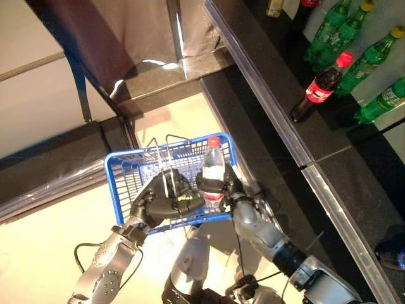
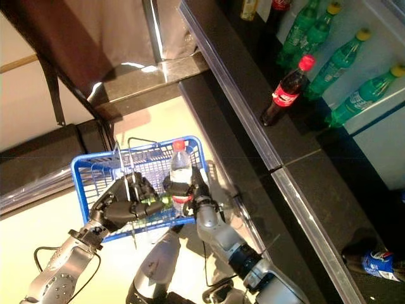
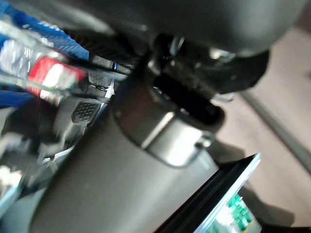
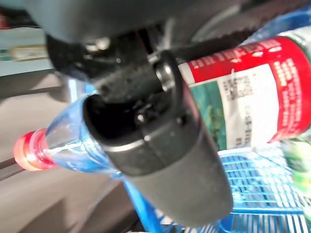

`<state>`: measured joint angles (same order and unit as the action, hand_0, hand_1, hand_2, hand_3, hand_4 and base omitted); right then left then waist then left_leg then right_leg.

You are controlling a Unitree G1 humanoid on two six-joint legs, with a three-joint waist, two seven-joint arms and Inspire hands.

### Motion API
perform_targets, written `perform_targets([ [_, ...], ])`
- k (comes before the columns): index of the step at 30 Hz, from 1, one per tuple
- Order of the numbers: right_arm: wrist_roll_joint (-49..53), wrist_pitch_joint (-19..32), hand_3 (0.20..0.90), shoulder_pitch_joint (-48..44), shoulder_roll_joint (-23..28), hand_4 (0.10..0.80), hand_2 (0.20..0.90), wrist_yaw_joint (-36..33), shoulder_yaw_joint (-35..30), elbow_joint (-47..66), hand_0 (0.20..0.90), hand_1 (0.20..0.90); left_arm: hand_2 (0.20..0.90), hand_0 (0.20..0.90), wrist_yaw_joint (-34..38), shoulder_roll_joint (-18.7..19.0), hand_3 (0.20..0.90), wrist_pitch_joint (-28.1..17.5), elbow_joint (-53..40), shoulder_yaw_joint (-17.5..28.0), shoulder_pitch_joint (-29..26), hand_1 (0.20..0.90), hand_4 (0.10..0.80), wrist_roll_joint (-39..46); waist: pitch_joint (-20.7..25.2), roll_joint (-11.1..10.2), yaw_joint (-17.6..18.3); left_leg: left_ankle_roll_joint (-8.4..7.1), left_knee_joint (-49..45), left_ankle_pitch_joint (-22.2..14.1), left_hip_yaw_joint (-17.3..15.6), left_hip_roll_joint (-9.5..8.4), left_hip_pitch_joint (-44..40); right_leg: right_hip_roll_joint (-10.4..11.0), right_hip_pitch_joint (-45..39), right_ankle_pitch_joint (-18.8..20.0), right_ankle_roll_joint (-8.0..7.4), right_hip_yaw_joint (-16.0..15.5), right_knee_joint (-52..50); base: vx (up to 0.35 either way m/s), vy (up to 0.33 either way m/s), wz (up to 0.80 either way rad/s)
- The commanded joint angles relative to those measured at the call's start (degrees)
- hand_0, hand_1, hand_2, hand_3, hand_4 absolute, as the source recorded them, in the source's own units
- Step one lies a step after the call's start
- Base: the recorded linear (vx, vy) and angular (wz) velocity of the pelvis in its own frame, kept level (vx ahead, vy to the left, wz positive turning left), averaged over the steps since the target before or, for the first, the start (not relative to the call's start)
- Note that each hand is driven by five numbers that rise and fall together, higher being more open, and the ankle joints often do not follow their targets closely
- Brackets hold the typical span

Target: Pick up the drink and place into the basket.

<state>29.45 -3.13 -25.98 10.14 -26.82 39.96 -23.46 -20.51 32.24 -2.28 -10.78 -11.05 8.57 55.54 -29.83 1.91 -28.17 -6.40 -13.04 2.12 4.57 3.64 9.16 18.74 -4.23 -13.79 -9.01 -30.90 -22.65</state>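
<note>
Bottle over the basket, not yet released.
Right hand (image 1: 226,187) grips the bottle (image 1: 213,166); left hand (image 1: 166,197) clutches the basket (image 1: 123,166) handle. Released tilted, the bottle may catch the rim and fall out.

Clear water bottle (image 1: 214,168), red cap and red-and-white label, upright over right end of blue wire basket (image 1: 130,164); basket held up above pale floor.

Clear glossy plastic bottle (image 1: 214,166), blue coated wire basket (image 1: 123,166), polished dark counter (image 1: 266,101)
</note>
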Motion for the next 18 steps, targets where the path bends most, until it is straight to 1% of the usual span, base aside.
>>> perform_targets([
  [1,-0.24,9.13,0.2,-6.03,-8.24,0.1,0.3,1.69,0.65,4.99,0.3,0.3,0.3,0.3,-11.45,-2.17,0.2,-7.33,-18.63,1.46,-9.7,0.3,0.1,5.63,7.67,-1.63,1.09,1.67,-8.0,-1.56,1.03,-4.65,5.89,-6.58,-3.99,7.79,7.2,-0.97,10.42,0.0,0.0,0.0],
  [7,0.38,9.24,0.2,-5.29,-9.32,0.1,0.3,1.5,0.39,2.18,0.3,0.3,0.3,0.3,-13.15,-2.02,0.2,-6.89,-18.58,2.92,-9.4,0.3,0.1,5.82,7.5,-1.43,0.54,1.71,-7.6,-2.04,1.28,-5.08,6.37,-6.5,-3.87,8.0,6.85,-1.15,10.72,-0.006,-0.001,0.02],
  [9,2.09,9.55,0.2,-4.81,-9.89,0.1,0.3,1.53,0.17,0.87,0.3,0.3,0.3,0.3,-13.5,-2.11,0.2,-6.54,-18.8,3.39,-9.37,0.3,0.1,5.96,7.45,-1.43,0.33,1.76,-7.37,-2.31,1.4,-5.21,6.36,-6.49,-3.83,8.02,6.78,-1.22,10.74,0.0,0.0,0.0],
  [10,6.03,10.41,0.2,-4.26,-10.83,0.1,0.3,1.98,-0.04,-1.2,0.3,0.3,0.3,0.3,-13.88,-2.11,0.2,-6.07,-19.07,3.69,-9.49,0.3,0.1,6.12,7.26,-1.4,0.02,1.77,-7.22,-2.46,1.58,-5.28,6.42,-6.43,-3.79,8.05,6.71,-1.38,10.71,0.005,-0.017,0.03],
  [13,12.68,10.94,0.2,-3.75,-11.51,0.1,0.3,3.73,-0.14,-1.9,0.3,0.3,0.3,0.3,-13.97,-2.31,0.2,-5.75,-19.19,3.69,-9.77,0.3,0.1,6.04,7.1,-1.43,-0.08,1.75,-7.2,-2.56,1.62,-5.31,6.49,-6.42,-3.76,8.03,6.69,-1.44,10.66,0.0,0.0,0.0],
  [14,24.06,12.55,0.2,-2.31,-13.08,0.1,0.3,9.46,-0.75,-3.81,0.3,0.3,0.3,0.3,-14.48,-2.4,0.2,-5.61,-19.3,3.66,-9.95,0.3,0.1,5.98,6.87,-1.49,-0.24,1.79,-7.03,-2.54,1.7,-5.36,6.49,-6.48,-3.73,8.03,6.69,-1.48,10.69,0.0,0.0,0.0],
  [16,36.26,13.28,0.2,-0.91,-14.83,0.1,0.3,16.6,-2.28,-6.34,0.3,0.3,0.3,0.3,-14.91,-2.31,0.2,-4.72,-19.29,3.89,-10.0,0.3,0.1,6.58,6.57,-1.62,-0.57,1.79,-6.8,-2.46,1.95,-5.42,6.49,-6.66,-3.77,8.11,6.7,-1.61,10.83,-0.005,-0.043,0.03],
  [17,39.33,13.63,0.2,-0.55,-15.32,0.1,0.3,18.56,-2.87,-7.24,0.3,0.3,0.3,0.3,-15.28,-2.02,0.2,-4.11,-19.24,3.92,-10.0,0.3,0.1,6.41,6.49,-1.72,-0.74,1.84,-6.73,-2.46,2.04,-5.37,6.51,-6.75,-3.83,8.12,6.65,-1.75,10.88,0.006,-0.044,0.09],
  [18,40.96,13.89,0.2,-0.6,-15.42,0.1,0.3,18.66,-3.11,-7.56,0.3,0.3,0.3,0.3,-15.5,-1.77,0.2,-3.91,-19.32,3.86,-10.01,0.3,0.1,6.35,6.44,-1.8,-0.82,1.87,-6.71,-2.45,2.05,-5.36,6.56,-6.79,-3.82,8.16,6.62,-1.79,10.92,0.005,-0.031,0.09],
])
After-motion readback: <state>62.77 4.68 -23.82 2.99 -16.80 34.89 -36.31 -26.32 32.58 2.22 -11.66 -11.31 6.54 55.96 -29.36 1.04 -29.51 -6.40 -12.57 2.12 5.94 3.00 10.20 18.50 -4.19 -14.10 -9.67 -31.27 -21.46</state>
